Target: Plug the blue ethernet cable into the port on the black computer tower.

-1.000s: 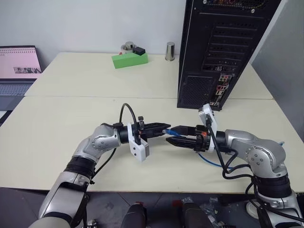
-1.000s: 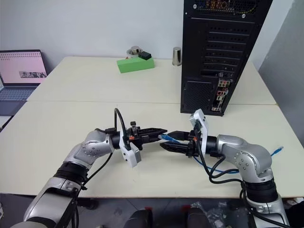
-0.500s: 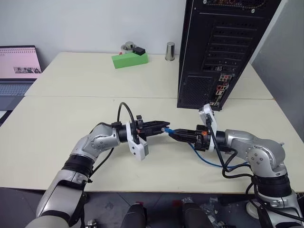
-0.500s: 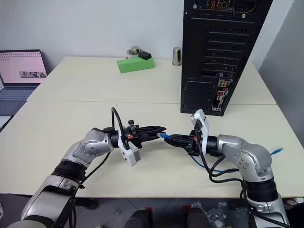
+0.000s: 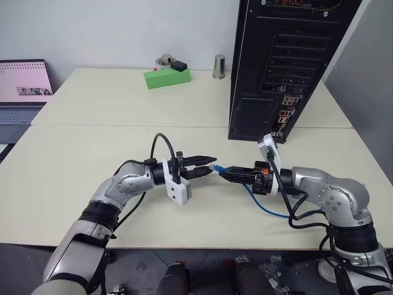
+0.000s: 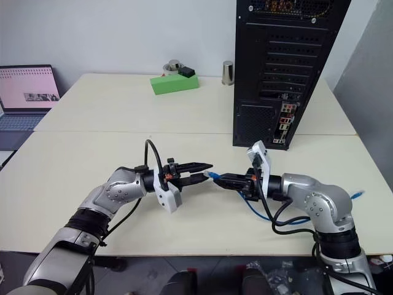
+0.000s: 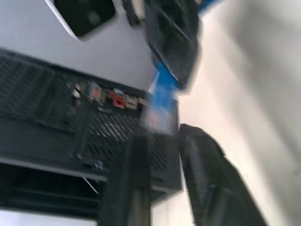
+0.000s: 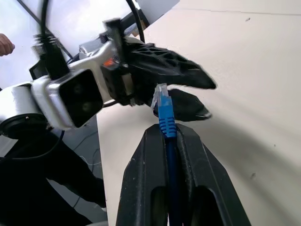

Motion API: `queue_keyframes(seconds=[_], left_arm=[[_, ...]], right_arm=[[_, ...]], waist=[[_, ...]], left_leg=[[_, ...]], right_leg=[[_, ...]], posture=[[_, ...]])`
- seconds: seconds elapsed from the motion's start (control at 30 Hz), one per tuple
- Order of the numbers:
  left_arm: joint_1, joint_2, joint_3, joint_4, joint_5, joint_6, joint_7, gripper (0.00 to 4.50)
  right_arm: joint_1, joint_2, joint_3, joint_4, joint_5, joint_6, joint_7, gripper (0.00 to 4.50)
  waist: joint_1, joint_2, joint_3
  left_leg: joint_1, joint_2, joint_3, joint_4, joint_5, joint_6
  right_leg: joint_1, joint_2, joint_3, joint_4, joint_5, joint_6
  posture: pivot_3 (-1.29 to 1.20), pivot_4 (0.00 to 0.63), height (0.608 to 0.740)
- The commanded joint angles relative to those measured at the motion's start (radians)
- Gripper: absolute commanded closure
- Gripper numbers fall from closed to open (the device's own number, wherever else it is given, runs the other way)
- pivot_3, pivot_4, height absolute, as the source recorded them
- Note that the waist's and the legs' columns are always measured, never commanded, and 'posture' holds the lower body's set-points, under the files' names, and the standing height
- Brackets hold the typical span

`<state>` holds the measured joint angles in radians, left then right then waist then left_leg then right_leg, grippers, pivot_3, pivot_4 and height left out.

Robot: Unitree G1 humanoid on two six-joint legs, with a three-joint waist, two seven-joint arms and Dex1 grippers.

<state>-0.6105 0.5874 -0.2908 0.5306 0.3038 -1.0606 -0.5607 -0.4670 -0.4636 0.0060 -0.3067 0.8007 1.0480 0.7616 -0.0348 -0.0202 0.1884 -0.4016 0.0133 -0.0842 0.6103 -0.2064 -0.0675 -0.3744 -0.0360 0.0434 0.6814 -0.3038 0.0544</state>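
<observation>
The right tool (image 5: 228,175) is closed on the blue ethernet cable (image 5: 263,203), with both black fingers pressed flat against the cord just behind its plug (image 8: 161,96). The small clear plug sticks out past the fingertips and points toward the left tool (image 5: 206,166), which faces it from the other side. The left tool has its two fingers a little apart and holds nothing; the plug tip lies right at the gap between its fingertips, and I cannot tell if they touch it. Both tools meet above the near half of the pale worktop (image 5: 92,153), about at its middle. Behind the right tool, the blue cord hangs down in a loop to the worktop and runs toward 4 o'clock, under the right arm. The black computer tower (image 5: 288,61) stands upright on the worktop at 1 o'clock from the tools, well apart from them, with its rear side turned to the robot; a small panel of coloured connectors (image 5: 284,117) sits low on it. At 11 o'clock, far on the worktop, there is a green block (image 5: 167,76) with small things on top, and a metal cup (image 5: 219,66) just beside the tower. A laptop (image 5: 21,89) with a lit screen stands at 10 o'clock, off the worktop's edge.
</observation>
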Motion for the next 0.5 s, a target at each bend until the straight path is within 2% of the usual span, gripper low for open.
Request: queue_keyframes(seconds=[0.03, 0.17, 0.3, 0.37, 0.5], left_arm=[[0.014, 0.009, -0.012, 0.002, -0.108, 0.077, -0.072, 2.34], [0.042, -0.048, 0.006, -0.074, -0.275, 0.331, -0.168, 1.53], [0.089, -0.141, 0.020, -0.322, -0.508, 0.856, -0.205, 0.80], [0.100, -0.165, 0.021, -0.417, -0.538, 1.016, -0.194, 0.80], [0.078, -0.221, 0.027, -0.515, -0.535, 1.212, -0.116, 0.80]], right_arm=[[-0.007, -0.010, -0.046, -0.038, 0.023, -0.016, -0.021, 4.50], [0.031, -0.003, -0.130, -0.081, -0.021, -0.060, -0.142, 4.50], [0.071, 0.015, -0.175, -0.140, -0.081, -0.099, -0.276, 4.50], [0.089, 0.031, -0.180, -0.164, -0.119, -0.114, -0.348, 4.50], [0.082, 0.085, -0.174, -0.158, -0.241, -0.144, -0.535, 4.50]], waist=[[0.001, 0.000, 0.000], [0.002, 0.000, 0.000], [0.003, 0.000, 0.000], [0.001, 0.000, 0.000], [-0.009, 0.000, 0.000]], left_leg=[[0.000, 0.000, 0.000, 0.000, 0.000, 0.000], [0.000, 0.000, 0.000, 0.000, 0.000, 0.000], [-0.001, 0.000, 0.000, 0.000, 0.000, 0.000], [-0.002, 0.000, -0.001, 0.001, 0.000, 0.000], [0.000, 0.000, -0.001, 0.000, 0.000, 0.000]], right_leg=[[0.000, 0.000, 0.000, 0.000, 0.000, 0.000], [0.000, 0.000, 0.000, 0.000, 0.000, 0.000], [0.000, 0.000, 0.000, 0.000, 0.000, 0.000], [0.000, 0.000, -0.001, 0.000, 0.000, 0.000], [0.000, 0.001, 0.000, 0.001, 0.000, 0.000]], posture=[[0.00, 0.150, 0.740], [0.00, 0.150, 0.740], [0.00, 0.150, 0.740], [0.00, 0.150, 0.740], [0.00, 0.150, 0.740]])
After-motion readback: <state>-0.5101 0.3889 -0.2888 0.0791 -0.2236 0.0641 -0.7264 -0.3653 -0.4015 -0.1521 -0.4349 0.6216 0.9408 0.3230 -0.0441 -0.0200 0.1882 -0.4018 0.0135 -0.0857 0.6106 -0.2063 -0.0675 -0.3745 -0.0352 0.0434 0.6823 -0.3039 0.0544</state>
